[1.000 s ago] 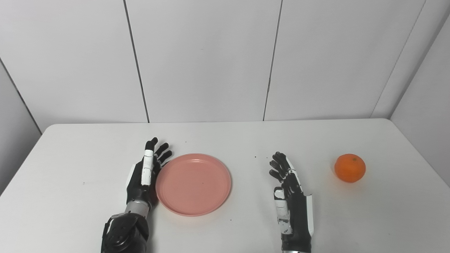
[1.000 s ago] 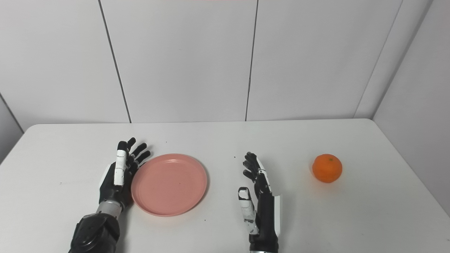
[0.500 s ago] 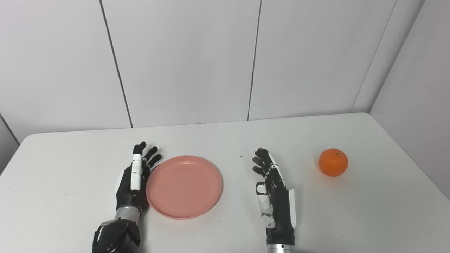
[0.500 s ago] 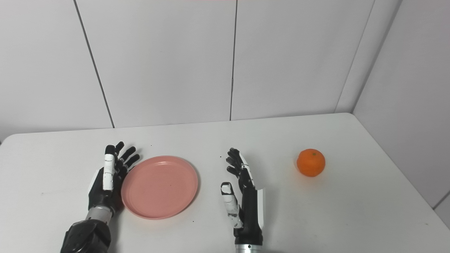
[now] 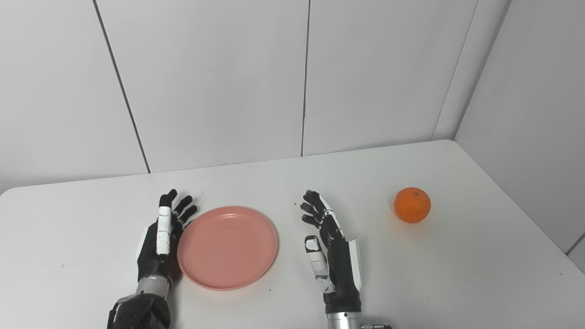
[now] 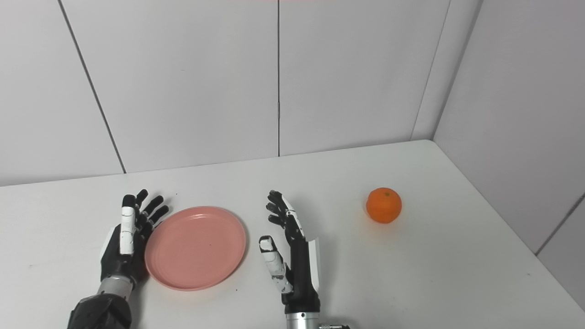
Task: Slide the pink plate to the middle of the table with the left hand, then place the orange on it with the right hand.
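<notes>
**Camera swings right; plate stays by the left hand**

The whole view has shifted since a second ago: the head has turned right, so more of the corner wall now shows. Against the table, little else has changed. The plate (image 5: 227, 247) has slid a little to the right, with the left hand (image 5: 161, 237) along its left rim, and the orange (image 5: 412, 205) has not moved.

The left hand stands edge-on, fingers apart and holding nothing, right beside the rim; whether it touches the rim cannot be told. The right hand (image 5: 330, 244) waits open, fingers spread, on the table (image 5: 457, 283) between plate and orange, apart from both.

The slide is under way, but not yet done. To finish it well, the left hand should keep its palm flat against the rim and push steadily rightward, low on the table, so the plate does not tip or spin away.

The right hand stands just beside the plate's right edge, in the line of any further push, and should clear first. The orange lies well to the right, near the wall; it is round and may roll if nudged.
</notes>
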{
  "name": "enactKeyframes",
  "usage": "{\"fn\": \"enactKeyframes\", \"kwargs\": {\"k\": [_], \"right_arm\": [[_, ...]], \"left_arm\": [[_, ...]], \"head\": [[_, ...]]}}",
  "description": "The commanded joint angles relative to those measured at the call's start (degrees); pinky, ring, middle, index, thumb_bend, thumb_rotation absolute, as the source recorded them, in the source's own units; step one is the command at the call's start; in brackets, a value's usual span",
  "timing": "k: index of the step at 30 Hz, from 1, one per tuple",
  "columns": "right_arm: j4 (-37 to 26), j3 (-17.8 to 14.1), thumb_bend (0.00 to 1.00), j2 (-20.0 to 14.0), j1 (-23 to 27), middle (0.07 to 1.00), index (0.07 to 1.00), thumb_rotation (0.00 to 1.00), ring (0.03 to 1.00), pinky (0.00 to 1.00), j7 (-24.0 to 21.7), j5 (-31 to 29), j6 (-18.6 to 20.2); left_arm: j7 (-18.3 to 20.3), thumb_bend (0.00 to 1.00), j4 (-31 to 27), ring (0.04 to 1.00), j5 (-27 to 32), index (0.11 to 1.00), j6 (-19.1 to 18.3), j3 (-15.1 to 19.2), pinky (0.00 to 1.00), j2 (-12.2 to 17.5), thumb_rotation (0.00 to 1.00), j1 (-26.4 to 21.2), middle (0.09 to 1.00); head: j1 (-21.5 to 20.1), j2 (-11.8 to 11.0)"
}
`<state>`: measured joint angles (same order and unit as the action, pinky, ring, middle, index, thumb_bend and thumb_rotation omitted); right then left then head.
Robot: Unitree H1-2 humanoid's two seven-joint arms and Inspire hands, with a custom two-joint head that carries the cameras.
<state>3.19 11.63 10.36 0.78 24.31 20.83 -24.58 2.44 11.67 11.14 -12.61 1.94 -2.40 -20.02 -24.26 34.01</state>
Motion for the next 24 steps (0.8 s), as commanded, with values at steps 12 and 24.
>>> {"fn": "enactKeyframes", "kwargs": {"k": [12, 24], "right_arm": [[1.96, -0.98, 0.66, 1.51, -2.87, 0.841, 0.844, 0.95, 0.806, 0.76, 0.12, -1.93, -0.45], [-12.00, -6.21, 0.68, -3.88, -4.04, 0.844, 0.868, 0.87, 0.810, 0.76, -4.25, -2.29, 3.88]], "left_arm": [[0.82, 0.85, 4.10, 0.896, -0.37, 0.973, 0.71, -0.98, 0.83, -0.92, 0.92, -0.56, 0.916], [1.10, 0.84, 8.38, 0.894, -0.18, 0.966, 3.46, -0.29, 0.86, -1.32, 0.92, -1.37, 0.903]], "head": [[-0.76, -0.42], [-2.77, -1.90]]}}
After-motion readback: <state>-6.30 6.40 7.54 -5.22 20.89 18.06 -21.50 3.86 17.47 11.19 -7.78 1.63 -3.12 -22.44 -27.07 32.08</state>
